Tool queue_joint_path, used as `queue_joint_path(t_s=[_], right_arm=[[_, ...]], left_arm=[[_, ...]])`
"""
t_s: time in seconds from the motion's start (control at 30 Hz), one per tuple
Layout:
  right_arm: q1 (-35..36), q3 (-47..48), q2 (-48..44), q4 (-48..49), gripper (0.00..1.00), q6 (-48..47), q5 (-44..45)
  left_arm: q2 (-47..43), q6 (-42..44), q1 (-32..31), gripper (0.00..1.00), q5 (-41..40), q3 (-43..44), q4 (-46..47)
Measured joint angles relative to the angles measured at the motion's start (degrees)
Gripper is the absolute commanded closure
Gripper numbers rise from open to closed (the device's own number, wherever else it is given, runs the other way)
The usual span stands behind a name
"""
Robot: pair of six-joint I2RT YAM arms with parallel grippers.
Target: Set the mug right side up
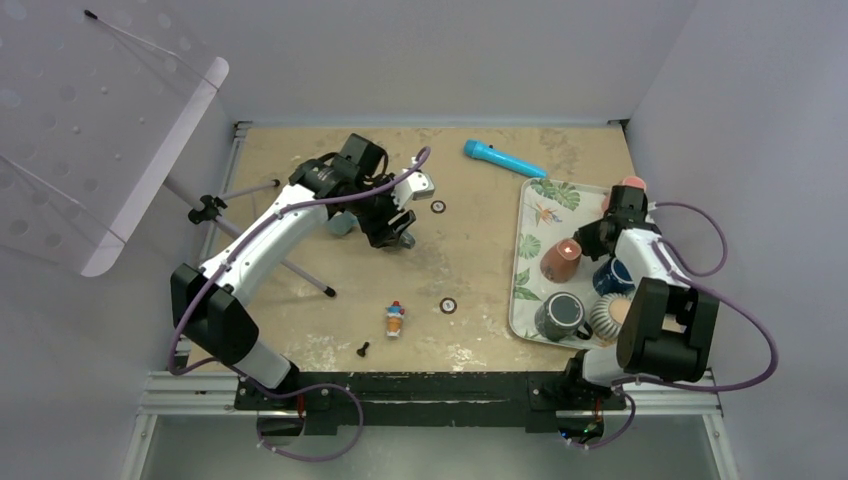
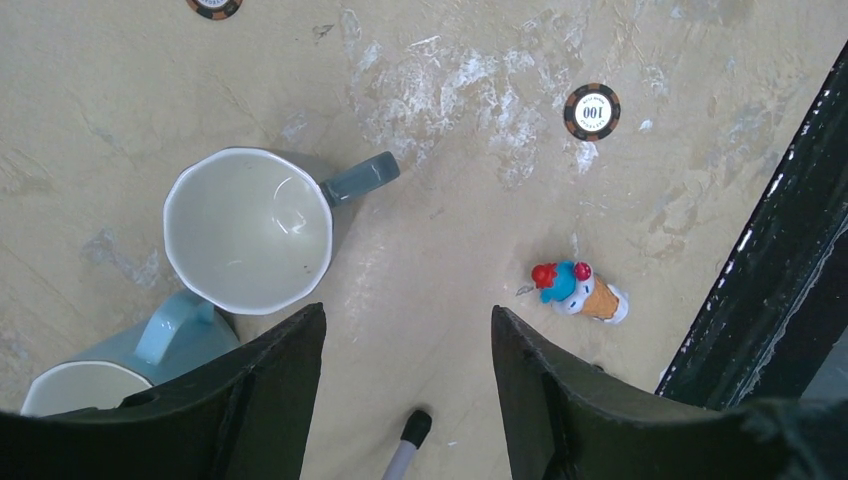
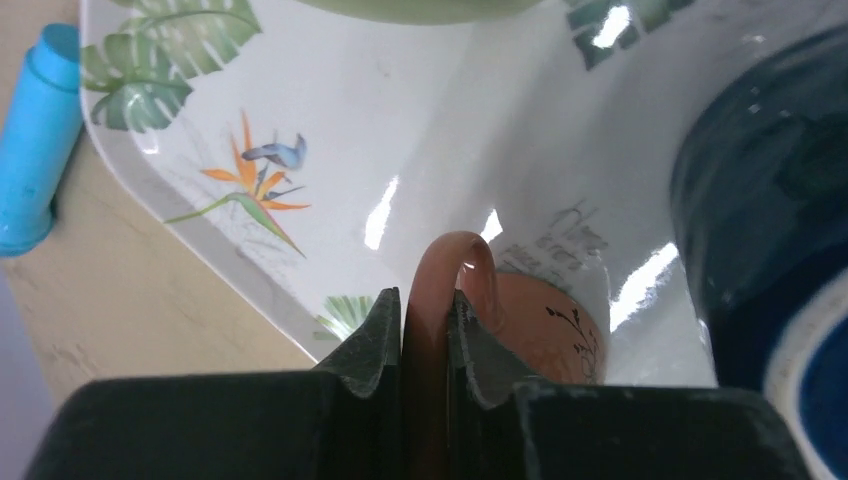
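mug (image 1: 560, 260): terracotta, glossy glaze, loop handle in the same colour
marking: dark sprig print on the side wall; lettering near it too blurred to read
pose: bottom up, closed base towards the top camera, mouth down; level or leaning, can't tell
location: on the leaf-print tray (image 1: 545, 205), roughly mid-tray, right side of the table
handle (image 3: 452, 262): points away from the tray's left rim, arch upright in the right wrist view
state: handle pinched between the right gripper (image 3: 425, 325) fingers, both pads touching it
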Motion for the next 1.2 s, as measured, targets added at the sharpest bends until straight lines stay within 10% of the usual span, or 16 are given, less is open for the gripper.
queue_joint_path(t_s=[0.33, 0.57, 0.83, 1.2], right_arm=[[1.29, -0.42, -0.92, 6.60, 1.00, -7.13, -7.28], [13.09, -0.85, -13.53, 17.79, 1.00, -17.99, -16.28], [24.98, 4.59, -22.23, 31.36, 1.00, -23.78, -32.04], [40.48, 4.57, -24.06, 52.17, 1.00, -16.59, -37.86]], left_arm=[[-0.48, 0.04, 0.00, 0.30, 2.21, 1.01, -3.15], [-2.73, -0.33, 0.94, 0.00, 10.58, 5.27, -7.37], [-4.74, -5.20, 3.85, 0.00, 25.64, 13.86, -11.52], [-11.52, -29.40, 3.80, 0.10, 38.62, 10.38, 7.72]])
